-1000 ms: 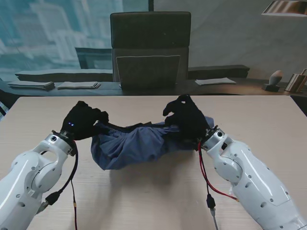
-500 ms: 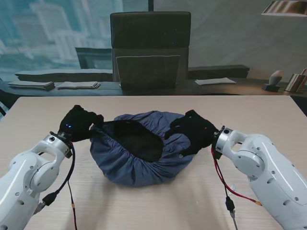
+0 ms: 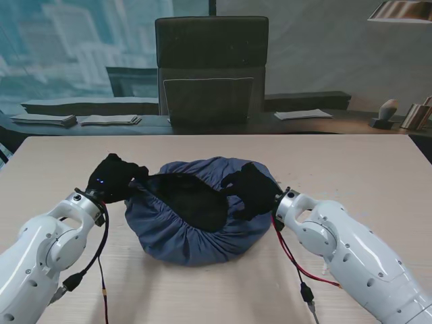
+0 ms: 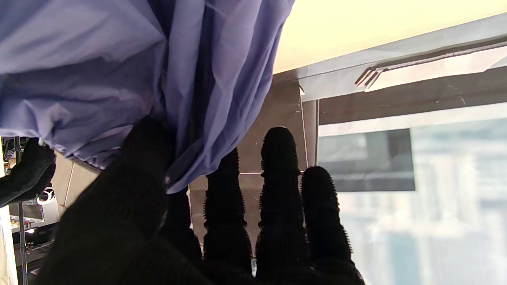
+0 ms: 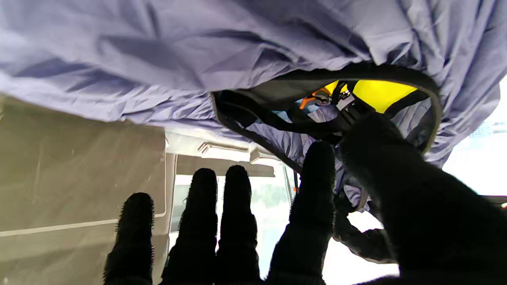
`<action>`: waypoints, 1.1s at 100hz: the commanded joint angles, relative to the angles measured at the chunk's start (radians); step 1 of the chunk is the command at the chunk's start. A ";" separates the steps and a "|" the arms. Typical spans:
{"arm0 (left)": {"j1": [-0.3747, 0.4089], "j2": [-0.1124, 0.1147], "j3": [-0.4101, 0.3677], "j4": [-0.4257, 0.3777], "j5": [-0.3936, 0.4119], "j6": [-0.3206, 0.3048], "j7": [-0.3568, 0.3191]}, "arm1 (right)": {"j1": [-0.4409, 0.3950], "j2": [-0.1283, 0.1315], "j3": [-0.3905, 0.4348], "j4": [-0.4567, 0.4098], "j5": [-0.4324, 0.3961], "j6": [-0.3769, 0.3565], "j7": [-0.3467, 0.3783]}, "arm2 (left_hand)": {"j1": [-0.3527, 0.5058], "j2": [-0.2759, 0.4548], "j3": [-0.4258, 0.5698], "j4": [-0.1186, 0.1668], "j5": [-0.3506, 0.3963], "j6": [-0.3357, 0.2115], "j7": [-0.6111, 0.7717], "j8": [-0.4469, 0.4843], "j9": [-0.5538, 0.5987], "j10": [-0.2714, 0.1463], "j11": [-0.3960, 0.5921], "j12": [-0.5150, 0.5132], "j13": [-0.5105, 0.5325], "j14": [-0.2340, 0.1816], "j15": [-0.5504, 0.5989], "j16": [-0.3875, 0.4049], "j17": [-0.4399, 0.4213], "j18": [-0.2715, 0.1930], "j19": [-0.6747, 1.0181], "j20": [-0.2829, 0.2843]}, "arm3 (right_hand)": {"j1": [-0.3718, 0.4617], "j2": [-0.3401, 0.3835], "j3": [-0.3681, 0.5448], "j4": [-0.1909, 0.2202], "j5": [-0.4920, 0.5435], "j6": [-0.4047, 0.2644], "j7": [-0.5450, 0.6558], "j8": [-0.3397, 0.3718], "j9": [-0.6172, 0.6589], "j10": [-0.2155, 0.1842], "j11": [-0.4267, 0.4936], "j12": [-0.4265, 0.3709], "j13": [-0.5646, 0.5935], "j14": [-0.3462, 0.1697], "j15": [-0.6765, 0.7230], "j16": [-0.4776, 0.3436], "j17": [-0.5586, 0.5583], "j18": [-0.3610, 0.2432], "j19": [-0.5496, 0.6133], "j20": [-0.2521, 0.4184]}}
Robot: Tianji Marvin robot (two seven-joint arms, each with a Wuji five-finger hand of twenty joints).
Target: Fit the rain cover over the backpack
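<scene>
The crumpled blue-grey fabric rain cover [image 3: 196, 226] bulges over the black backpack [image 3: 185, 196] mid-table [image 3: 351, 162]; at nine o'clock the black-gloved left hand [image 3: 111, 179] pinches its hem; at three o'clock the right hand [image 3: 251, 190] is open by the rim.

a pale wood-grain table [image 3: 378, 169] carries everything here. at its middle sits a rounded bundle: a blue-grey rain cover [image 3: 177, 233] with a gathered elastic hem, stretched round a black backpack [image 3: 185, 197] whose dark panel shows through the opening. the bundle rests directly on the tabletop, casting a soft shadow on the side nearer to me.
</scene>
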 commanded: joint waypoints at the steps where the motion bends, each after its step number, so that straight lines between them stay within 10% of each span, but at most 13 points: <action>1: -0.001 -0.004 0.005 0.001 -0.005 -0.002 -0.015 | 0.023 -0.014 -0.032 0.010 0.012 0.015 0.087 | 0.028 -0.006 0.057 -0.034 0.011 -0.016 0.040 -0.008 0.001 -0.001 -0.008 -0.013 0.017 -0.008 -0.021 -0.016 -0.002 -0.036 -0.032 -0.014 | 0.009 -0.038 0.015 0.013 -0.064 -0.024 -0.025 -0.023 -0.066 -0.037 -0.019 -0.010 -0.065 -0.030 -0.015 -0.013 -0.020 -0.019 -0.049 -0.038; 19: -0.001 -0.004 0.007 0.001 -0.007 -0.002 -0.018 | 0.127 -0.002 -0.169 0.079 -0.064 0.122 0.132 | 0.028 -0.007 0.059 -0.035 0.011 -0.014 0.040 -0.008 0.002 0.000 -0.008 -0.013 0.020 -0.011 -0.024 -0.019 -0.002 -0.036 -0.032 -0.015 | -0.055 -0.028 -0.037 -0.003 -0.183 0.178 -0.037 -0.051 -0.159 0.008 -0.013 -0.016 -0.109 -0.023 -0.031 -0.024 -0.027 -0.016 -0.103 -0.048; 36: 0.001 -0.003 0.004 -0.002 -0.003 -0.002 -0.022 | 0.140 0.005 -0.193 0.095 -0.119 0.209 0.159 | 0.027 -0.006 0.060 -0.036 0.012 -0.016 0.041 -0.008 0.003 -0.001 -0.008 -0.013 0.021 -0.012 -0.024 -0.018 -0.002 -0.036 -0.032 -0.015 | -0.104 -0.019 -0.080 -0.002 -0.027 0.378 -0.007 -0.058 -0.058 0.073 0.016 -0.011 -0.076 0.003 -0.006 -0.015 -0.027 -0.003 -0.101 -0.021; 55: 0.004 -0.004 0.008 -0.003 -0.006 0.009 -0.025 | 0.153 0.008 -0.213 0.133 -0.117 0.234 0.167 | 0.029 -0.008 0.063 -0.036 0.015 -0.014 0.043 -0.008 0.007 -0.001 -0.009 -0.012 0.011 0.023 -0.022 -0.016 -0.001 -0.040 -0.034 -0.016 | -0.031 -0.016 -0.029 0.005 0.312 0.337 0.101 -0.002 0.166 0.048 0.069 0.020 0.007 0.007 0.048 0.013 -0.022 0.005 -0.057 0.005; 59: 0.003 -0.004 0.010 -0.003 -0.007 0.011 -0.026 | 0.157 0.006 -0.221 0.146 -0.106 0.235 0.158 | 0.028 -0.008 0.063 -0.036 0.015 -0.014 0.043 -0.008 0.007 -0.001 -0.009 -0.011 0.010 0.025 -0.021 -0.015 -0.001 -0.040 -0.034 -0.016 | 0.033 -0.033 -0.032 -0.103 0.327 0.293 0.214 -0.079 0.184 0.034 0.089 0.037 0.021 0.002 0.069 0.027 -0.022 0.001 -0.040 -0.002; 64: 0.001 -0.004 0.012 -0.002 -0.008 0.011 -0.028 | 0.161 0.004 -0.235 0.162 -0.111 0.243 0.120 | 0.028 -0.008 0.063 -0.037 0.014 -0.014 0.042 -0.008 0.008 -0.001 -0.009 -0.011 0.009 0.026 -0.019 -0.014 -0.001 -0.040 -0.035 -0.016 | 0.116 -0.081 0.010 -0.134 0.363 0.215 0.423 -0.147 0.245 0.020 0.127 0.053 0.060 0.001 0.104 0.044 -0.018 -0.001 0.004 0.006; 72: -0.001 -0.004 0.014 0.000 -0.009 0.009 -0.030 | 0.166 0.003 -0.246 0.179 -0.137 0.249 0.069 | 0.028 -0.007 0.063 -0.037 0.013 -0.014 0.042 -0.008 0.005 -0.002 -0.010 -0.010 0.017 -0.008 -0.018 -0.016 -0.001 -0.040 -0.035 -0.016 | 0.172 -0.113 0.125 -0.127 0.449 0.136 0.492 -0.052 0.291 0.003 0.155 0.068 0.101 0.000 0.137 0.060 -0.013 -0.001 0.073 0.000; 91: 0.001 -0.003 0.011 0.003 -0.007 0.005 -0.027 | 0.124 -0.010 -0.186 0.189 -0.194 0.285 -0.153 | 0.028 -0.008 0.063 -0.036 0.013 -0.015 0.043 -0.007 0.003 -0.001 -0.010 -0.011 0.017 -0.009 -0.019 -0.017 -0.001 -0.040 -0.035 -0.017 | 0.161 -0.144 0.295 -0.153 0.420 0.194 0.497 0.244 0.220 -0.003 0.212 0.094 0.105 -0.015 0.201 0.093 -0.012 -0.008 0.121 -0.050; 110: 0.006 -0.003 0.011 0.003 -0.005 0.006 -0.027 | 0.062 -0.055 -0.056 0.185 -0.165 0.291 -0.492 | 0.027 -0.011 0.064 -0.035 0.016 -0.019 0.041 -0.009 0.008 -0.004 -0.011 -0.013 0.020 -0.013 -0.023 -0.020 0.000 -0.045 -0.037 -0.018 | 0.181 -0.191 0.360 -0.164 0.439 0.233 0.509 0.291 0.211 0.003 0.254 0.104 0.109 -0.008 0.252 0.118 -0.010 -0.009 0.152 -0.055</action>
